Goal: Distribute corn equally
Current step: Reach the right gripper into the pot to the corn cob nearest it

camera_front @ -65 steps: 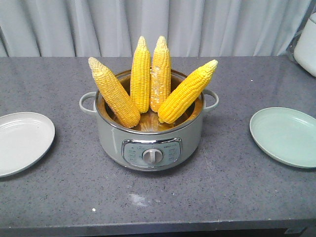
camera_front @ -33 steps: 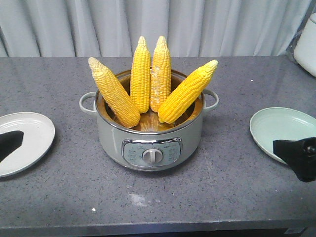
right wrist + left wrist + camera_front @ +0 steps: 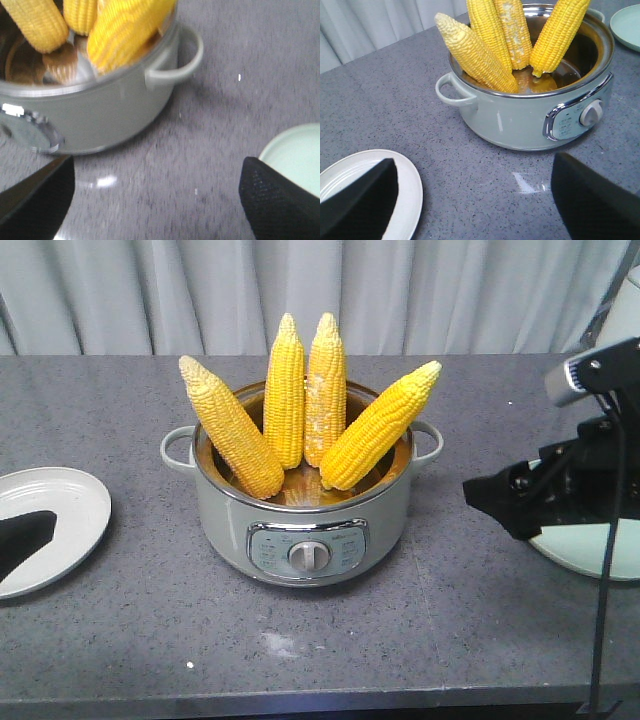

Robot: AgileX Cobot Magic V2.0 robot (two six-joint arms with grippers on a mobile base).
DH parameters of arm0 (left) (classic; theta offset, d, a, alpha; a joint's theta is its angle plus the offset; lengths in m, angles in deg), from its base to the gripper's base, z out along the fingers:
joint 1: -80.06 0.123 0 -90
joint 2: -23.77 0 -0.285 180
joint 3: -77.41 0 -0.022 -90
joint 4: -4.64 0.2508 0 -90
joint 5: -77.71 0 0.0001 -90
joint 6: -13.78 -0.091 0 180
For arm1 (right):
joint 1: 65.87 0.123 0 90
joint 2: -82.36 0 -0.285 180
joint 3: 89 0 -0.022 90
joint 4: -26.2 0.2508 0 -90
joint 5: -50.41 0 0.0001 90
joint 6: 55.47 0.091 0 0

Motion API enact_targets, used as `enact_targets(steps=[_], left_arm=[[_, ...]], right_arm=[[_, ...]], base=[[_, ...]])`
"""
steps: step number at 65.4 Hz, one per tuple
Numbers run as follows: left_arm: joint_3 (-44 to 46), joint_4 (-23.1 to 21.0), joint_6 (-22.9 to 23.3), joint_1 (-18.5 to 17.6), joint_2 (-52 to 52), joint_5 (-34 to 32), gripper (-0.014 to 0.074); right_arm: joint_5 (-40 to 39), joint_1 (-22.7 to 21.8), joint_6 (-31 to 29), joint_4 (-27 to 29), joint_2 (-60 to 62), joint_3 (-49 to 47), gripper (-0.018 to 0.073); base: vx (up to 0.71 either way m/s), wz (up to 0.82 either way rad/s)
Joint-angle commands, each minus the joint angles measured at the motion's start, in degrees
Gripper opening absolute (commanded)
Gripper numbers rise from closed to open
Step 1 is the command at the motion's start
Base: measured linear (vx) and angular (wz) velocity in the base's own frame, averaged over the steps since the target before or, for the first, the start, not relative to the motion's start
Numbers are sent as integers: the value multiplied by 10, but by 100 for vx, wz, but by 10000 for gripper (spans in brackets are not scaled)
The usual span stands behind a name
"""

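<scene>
Several yellow corn cobs stand tips up in a pale green cooker pot at the table's middle: a leaning left cob, two upright cobs and a leaning right cob. My left gripper is open and empty, well above the table left of the pot; one black fingertip lies over the white plate. My right gripper is open and empty to the right of the pot, over the near edge of the pale green plate, which the arm partly hides.
A white appliance stands at the back right corner. A grey curtain hangs behind the table. The right arm's black cable hangs down past the table's front edge. The pot's side handles stick out on both sides.
The right arm has come in from the right edge, moving left toward the pot. The left fingertip has stayed over the white plate. The corn has not moved.
</scene>
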Motion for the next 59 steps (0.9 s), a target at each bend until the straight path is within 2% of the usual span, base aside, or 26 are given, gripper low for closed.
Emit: enact_targets(steps=[1, 10, 25, 35, 49, 59], left_arm=[[17, -8, 0, -3, 0, -39, 587], [17, -7, 0, -3, 0, -38, 587], [17, -7, 0, -3, 0, -39, 587], [17, -5, 0, -3, 0, -38, 587], [17, -2, -4, -3, 0, -38, 587], [17, -2, -4, -3, 0, -38, 587]], right_arm=[[-74, 25, 8, 5, -16, -33, 630], [-156, 64, 7, 20, -49, -40, 625], [-303, 102, 6, 83, -113, -45, 594], [-289, 102, 6, 115, -169, -97, 590], [-244, 102, 6, 120, -253, -187, 590], [-216, 105, -19, 161, -290, -228, 590]], base=[[0, 0], [0, 0], [0, 0], [0, 0], [0, 0], [0, 0]])
